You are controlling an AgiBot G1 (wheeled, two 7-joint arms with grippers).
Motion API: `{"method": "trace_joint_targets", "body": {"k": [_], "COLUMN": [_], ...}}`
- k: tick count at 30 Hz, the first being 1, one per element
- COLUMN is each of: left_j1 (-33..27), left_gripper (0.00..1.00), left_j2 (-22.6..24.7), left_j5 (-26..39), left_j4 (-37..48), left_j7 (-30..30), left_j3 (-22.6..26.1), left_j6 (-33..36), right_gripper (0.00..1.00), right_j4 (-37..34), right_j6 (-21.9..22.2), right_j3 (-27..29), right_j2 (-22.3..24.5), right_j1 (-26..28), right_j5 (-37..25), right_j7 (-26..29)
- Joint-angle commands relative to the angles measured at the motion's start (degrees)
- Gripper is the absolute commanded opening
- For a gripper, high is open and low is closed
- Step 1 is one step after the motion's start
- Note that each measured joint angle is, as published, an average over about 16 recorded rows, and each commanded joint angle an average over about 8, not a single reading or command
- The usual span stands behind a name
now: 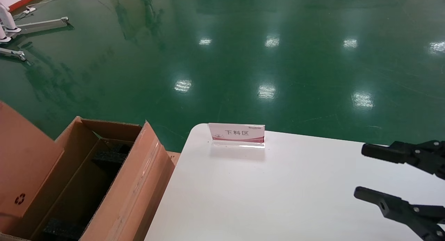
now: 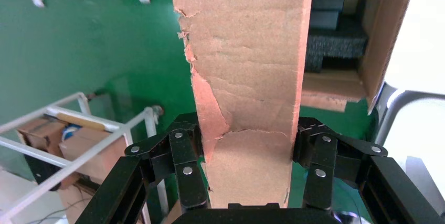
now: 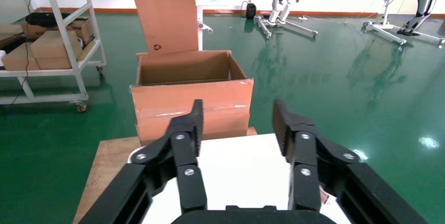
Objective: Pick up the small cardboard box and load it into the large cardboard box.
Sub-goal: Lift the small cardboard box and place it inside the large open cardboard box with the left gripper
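Two black fingers [image 2: 184, 156] of the left gripper [image 2: 246, 156] were clamped on opposite faces of the small cardboard box [image 2: 246, 77], which ran lengthwise away from the wrist camera with its paper skin torn and peeling along one edge. From the head view, that box [image 1: 24, 171] hung at the far left, over the near left part of the large cardboard box [image 1: 114, 185], its black recycling mark [image 1: 19, 198] low on the visible face. I could not tell whether it touched the carton's wall. The carton stood on a brown, wood-like surface just beside the left edge of the white bench [image 1: 278, 199], flaps upright, a clear tape strip [image 1: 139, 185] along the flap nearest the bench and black foam blocks [image 1: 107, 157] inside.

The right gripper [image 1: 361, 173] was idle over the right side of the bench, partly open and holding nothing. A small acrylic sign [image 1: 237, 134] with Chinese characters stood near the bench's far edge, well apart from both grippers.
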Motion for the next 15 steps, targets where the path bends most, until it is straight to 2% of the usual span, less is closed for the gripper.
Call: {"method": "trace_joint_targets", "body": {"k": [1, 15], "left_j1": [0.58, 6.42], "left_gripper": [0.00, 0.00], "left_j2": [-0.96, -3.35], "left_j5": [-0.05, -2.25], "left_j4": [1.46, 10.79], "left_j7": [1.51, 12.92], "left_j3": [0.97, 1.94], "left_j6": [0.01, -2.65], "right_gripper": [1.00, 1.00], "right_j4": [0.00, 0.00], "right_j6": [0.00, 0.00], "right_j3": [0.00, 0.00], "right_j2": [0.00, 0.00], "right_j1": [0.00, 0.00], "right_j5": [0.00, 0.00], "right_j7": [0.00, 0.00]}}
